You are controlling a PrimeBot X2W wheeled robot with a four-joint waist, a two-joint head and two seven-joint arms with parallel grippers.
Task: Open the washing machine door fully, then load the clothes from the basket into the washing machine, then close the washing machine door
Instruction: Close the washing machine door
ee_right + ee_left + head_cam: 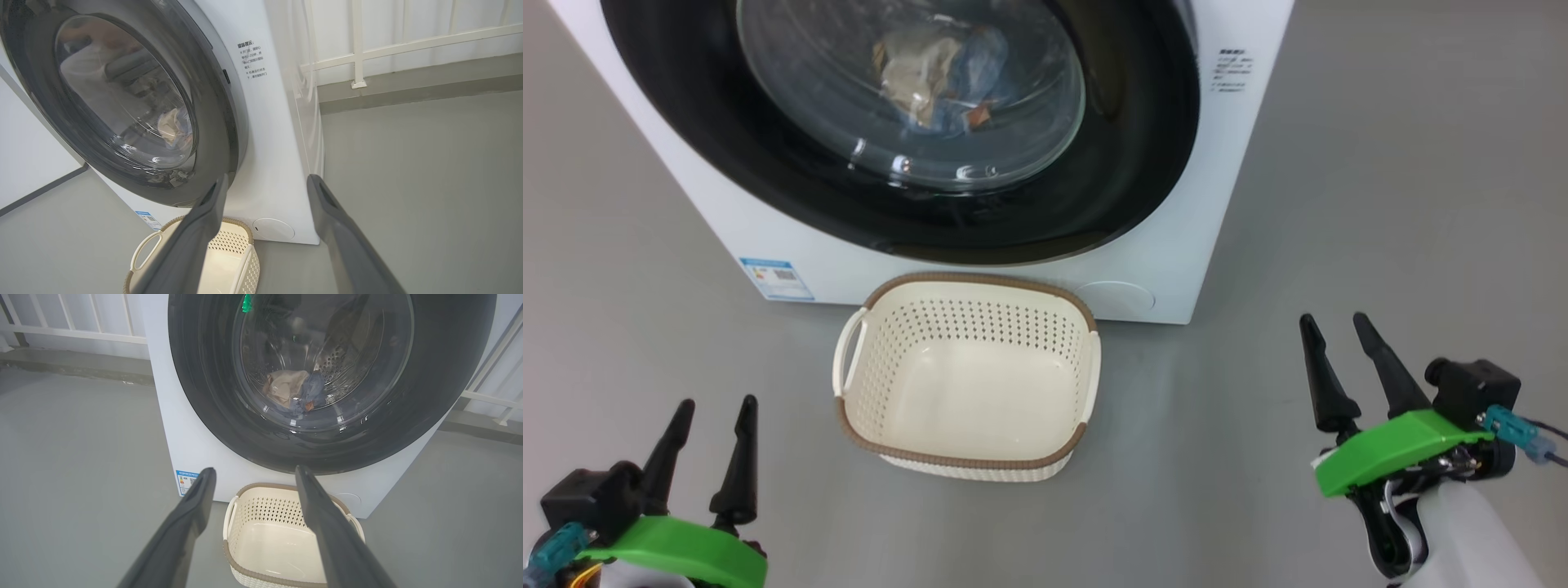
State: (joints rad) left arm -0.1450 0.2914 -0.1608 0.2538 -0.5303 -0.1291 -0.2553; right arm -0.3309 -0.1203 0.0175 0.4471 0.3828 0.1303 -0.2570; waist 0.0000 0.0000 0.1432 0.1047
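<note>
Left tool (719,400) spread (door (892,139) shut)

Head view: high, tilted steeply down onto the basket (968,327) on the floor (1380,204), washing machine door (1127,163) at the far edge. Left wrist view: low, faces the door squarely, basket close below. Right wrist view: low, from the right, oblique to the washing machine (269,143) front. All three share door and basket.

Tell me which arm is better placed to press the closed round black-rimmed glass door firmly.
Probably right: the right tool reaches nearer the round black-rimmed glass door than the left tool; both are open and empty.
</note>
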